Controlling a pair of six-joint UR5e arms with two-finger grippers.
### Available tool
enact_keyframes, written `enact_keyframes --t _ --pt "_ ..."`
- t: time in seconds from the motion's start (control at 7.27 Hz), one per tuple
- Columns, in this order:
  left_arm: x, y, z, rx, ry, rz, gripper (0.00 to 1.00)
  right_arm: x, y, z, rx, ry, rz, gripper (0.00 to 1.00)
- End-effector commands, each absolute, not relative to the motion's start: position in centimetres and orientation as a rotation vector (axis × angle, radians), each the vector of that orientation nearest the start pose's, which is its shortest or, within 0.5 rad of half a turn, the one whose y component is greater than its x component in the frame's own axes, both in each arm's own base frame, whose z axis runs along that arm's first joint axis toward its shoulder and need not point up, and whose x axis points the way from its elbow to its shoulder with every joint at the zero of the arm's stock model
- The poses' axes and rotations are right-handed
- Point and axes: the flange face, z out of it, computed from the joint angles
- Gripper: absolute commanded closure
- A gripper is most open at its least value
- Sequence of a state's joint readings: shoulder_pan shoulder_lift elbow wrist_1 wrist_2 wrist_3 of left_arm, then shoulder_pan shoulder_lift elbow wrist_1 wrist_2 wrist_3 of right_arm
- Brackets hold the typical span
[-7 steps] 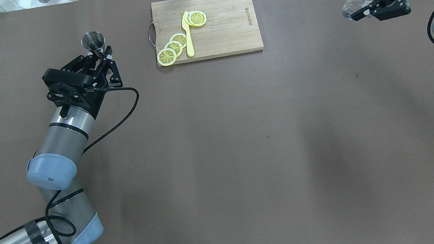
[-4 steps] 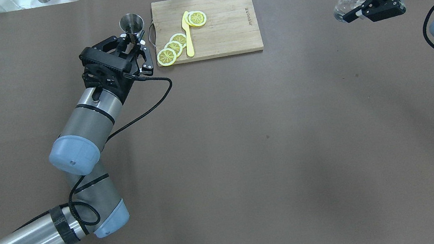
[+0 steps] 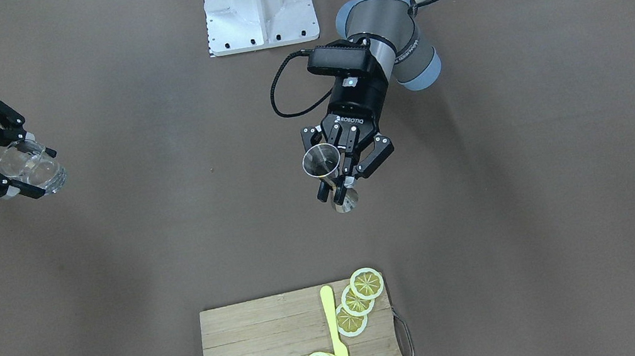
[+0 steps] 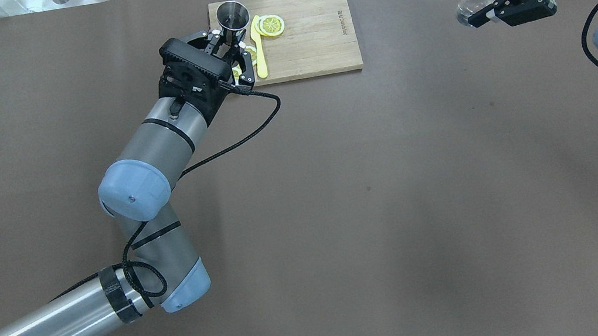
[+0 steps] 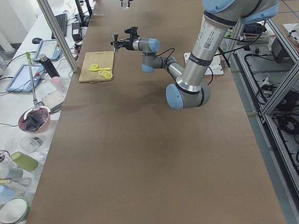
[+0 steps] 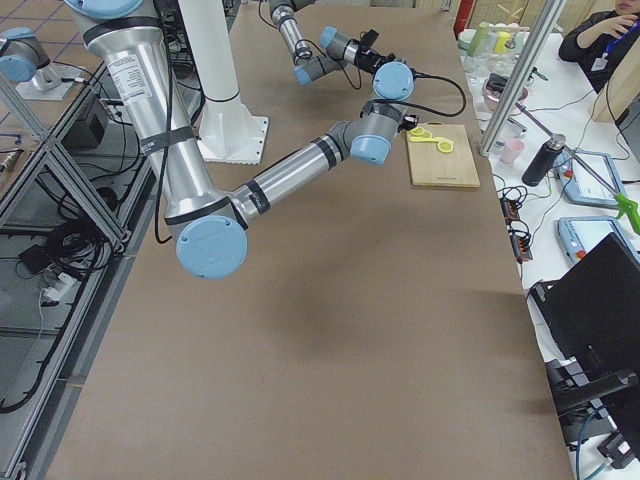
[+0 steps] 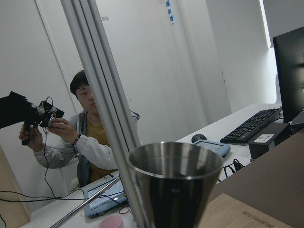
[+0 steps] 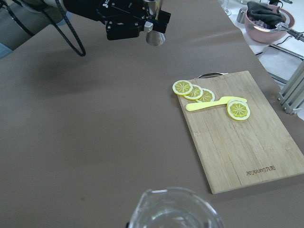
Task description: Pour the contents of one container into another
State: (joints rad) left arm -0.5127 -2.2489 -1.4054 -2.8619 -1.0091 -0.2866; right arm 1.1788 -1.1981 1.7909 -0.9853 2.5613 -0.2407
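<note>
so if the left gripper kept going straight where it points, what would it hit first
Probably the metal post beyond the cutting board. The left gripper, shut on the measuring cup, points level, well above the board, and its wrist view shows the post nearly dead ahead, though depth is unclear.

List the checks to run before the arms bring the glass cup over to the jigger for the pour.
1. Left gripper shut on the jigger at its waist: ok.
2. Jigger upright with an open cone facing up: ok.
3. Right gripper shut on the glass cup: ok.
4. Cup lip over the jigger mouth: not ok. The two are at opposite sides of the table.
5. Liquid in the cup: cannot tell, since the glass is clear and no level shows.
6. Jigger clear of the cutting board: ok. It is held in the air, apart from the board in the front view.
</note>
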Motion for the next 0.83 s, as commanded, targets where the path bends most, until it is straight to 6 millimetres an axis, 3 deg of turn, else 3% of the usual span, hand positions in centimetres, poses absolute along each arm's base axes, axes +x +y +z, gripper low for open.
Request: enact_keyframes --t 0.0,0.28,0.41,0.69 --pt "49.9 -48.3 17.0 1.589 0.834 0.110 1.00 -17.6 -55.6 26.1 1.024 -0.851 -1.205 1.00" --pt "52.4 -46.3 13.8 1.579 0.881 0.134 1.00 -18.0 -57.1 23.7 1.003 -0.810 -1.248 1.00" --pt "53.0 -46.4 13.1 1.563 0.865 0.153 1.00 -18.3 -57.9 22.7 0.976 -0.776 -1.297 1.00" --pt "55.6 -47.4 9.4 1.532 0.853 0.191 1.00 -18.4 -58.5 21.7 0.944 -0.752 -1.362 1.00"
